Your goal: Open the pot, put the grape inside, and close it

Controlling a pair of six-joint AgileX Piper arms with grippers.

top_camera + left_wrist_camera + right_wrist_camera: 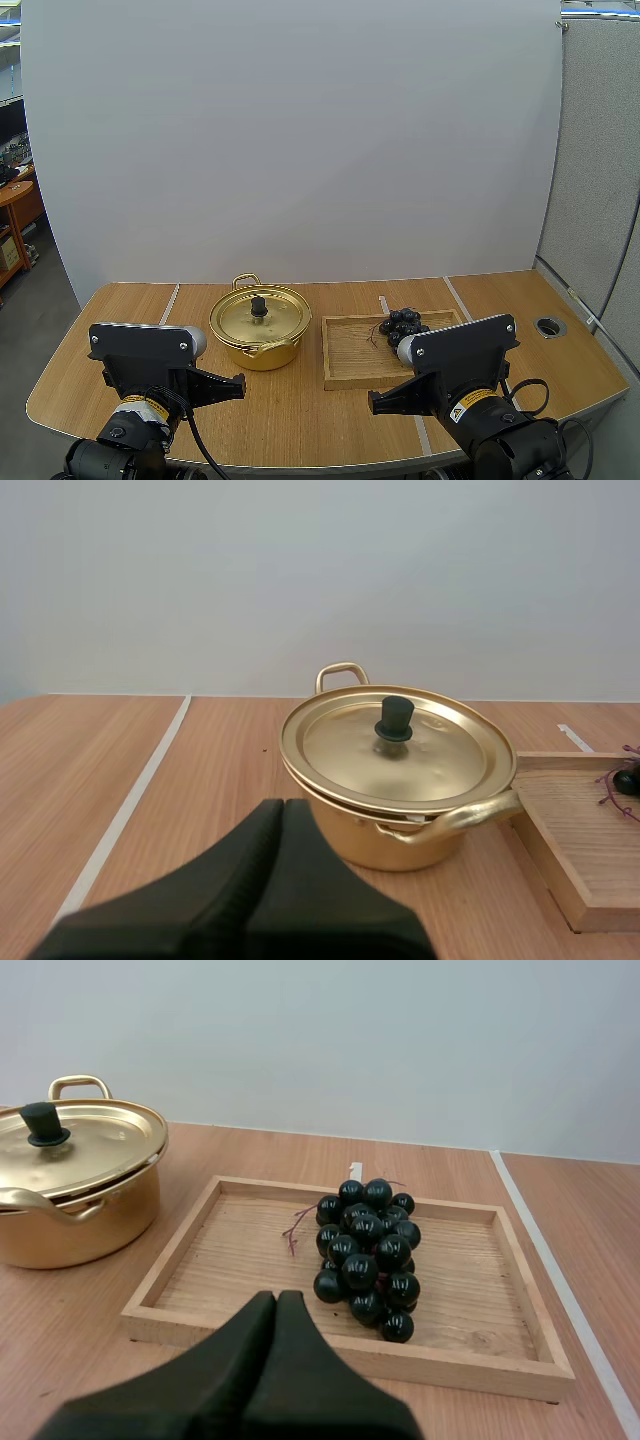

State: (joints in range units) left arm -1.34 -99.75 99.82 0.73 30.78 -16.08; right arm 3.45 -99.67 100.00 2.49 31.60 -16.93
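A gold pot (259, 328) (400, 780) (70, 1185) stands on the table left of centre, its lid with a black knob (259, 306) (394, 718) resting on it. A bunch of dark grapes (403, 322) (368, 1255) lies in the wooden tray (350, 360) (200, 1260) to the pot's right. My left gripper (240, 383) (283, 805) is shut on nothing, a short way in front of the pot. My right gripper (372, 402) (277, 1298) is shut too, just before the tray's near edge, with the grapes beyond it.
Pale tape lines (170, 300) (120, 815) (550, 1260) run across the wooden table. A round cable hole (550, 326) sits at the far right. The table's front edge lies close under both arms.
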